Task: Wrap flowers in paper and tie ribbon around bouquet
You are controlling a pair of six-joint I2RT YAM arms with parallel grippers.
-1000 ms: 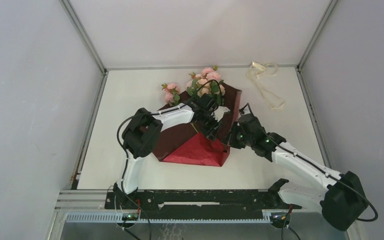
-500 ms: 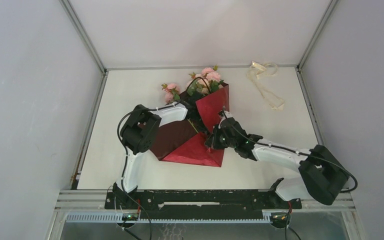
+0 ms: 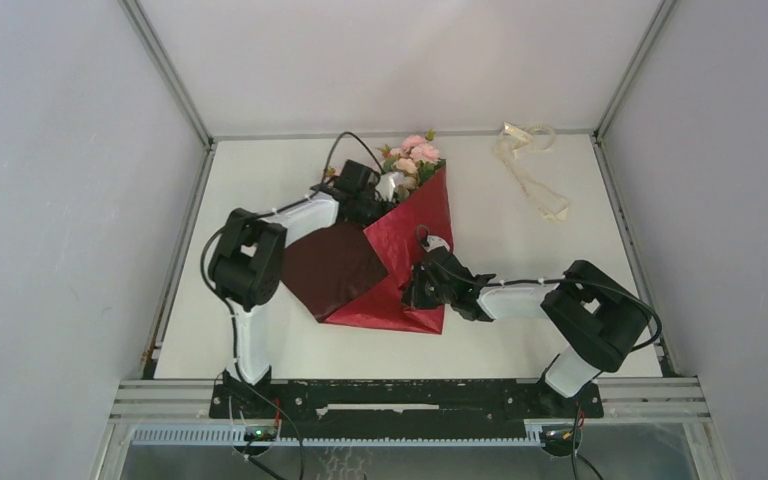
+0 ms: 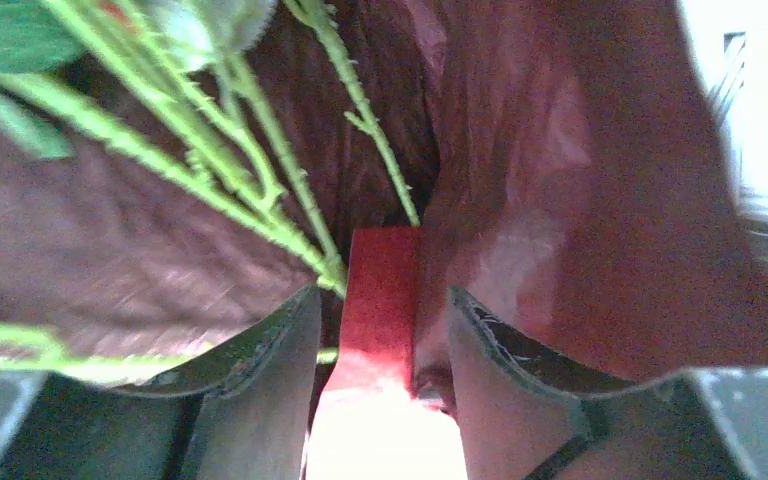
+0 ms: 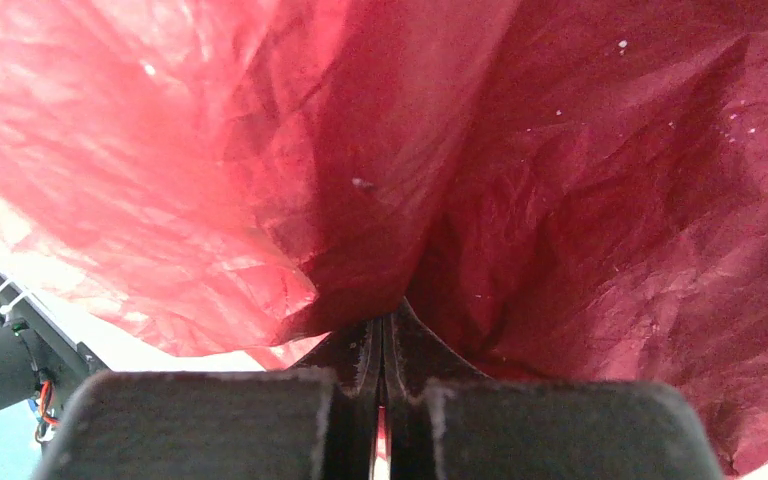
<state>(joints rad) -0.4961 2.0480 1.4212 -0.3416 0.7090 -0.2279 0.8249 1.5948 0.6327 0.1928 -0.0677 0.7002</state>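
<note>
The dark red paper (image 3: pixel 405 250) lies mid-table, its right flap folded over the stalks into a rough cone. Pink flowers (image 3: pixel 417 154) stick out at its far end. My right gripper (image 3: pixel 417 286) is shut on the paper's fold near the lower end; in the right wrist view its jaws (image 5: pixel 388 318) pinch crinkled paper (image 5: pixel 520 170). My left gripper (image 3: pixel 380 191) sits at the cone's far left edge by the blooms. In the left wrist view it is open (image 4: pixel 382 300), with a paper edge (image 4: pixel 385 270) and green stalks (image 4: pixel 290 200) before it. The cream ribbon (image 3: pixel 528 166) lies loose at the far right.
A darker flap of the sheet (image 3: pixel 330 268) spreads flat on the table to the left of the cone. Grey walls close in on both sides, and a metal rail (image 3: pixel 410 395) runs along the near edge by the arm bases.
My right gripper pulled the paper's right flap leftward over the stalks. The left gripper drew back from the sheet's middle toward the blooms and opened.
</note>
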